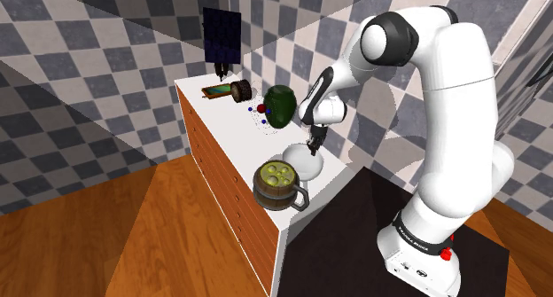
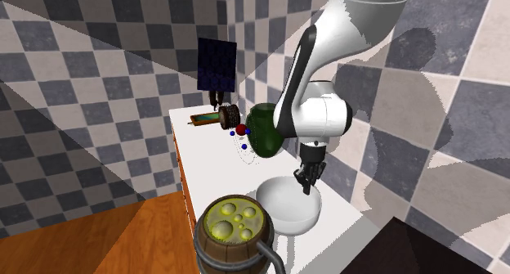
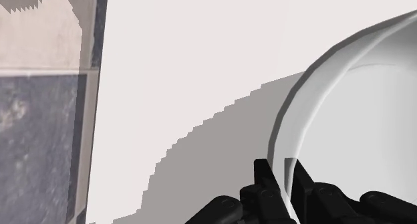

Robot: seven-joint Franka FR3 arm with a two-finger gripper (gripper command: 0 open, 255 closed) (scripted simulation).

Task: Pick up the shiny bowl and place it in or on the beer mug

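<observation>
Now the hand (image 3: 281, 168) pinches the rim of the white bowl (image 2: 286, 211), so lifting it across to the wooden mug (image 2: 233, 231) looks next.

A white-topped cabinet (image 1: 221, 136) with wooden drawer fronts is shown. At its near end a barrel-shaped beer mug (image 1: 277, 184) is set, with a white bowl (image 1: 304, 163) just behind it. A green rounded vessel (image 1: 281, 105) is placed mid-top.

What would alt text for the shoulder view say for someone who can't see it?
A white robot arm reaches down over a white-topped cabinet, its black tool at the rim of a white bowl. A barrel-shaped mug stands beside the bowl at the cabinet's near end; a green object sits farther back.
</observation>
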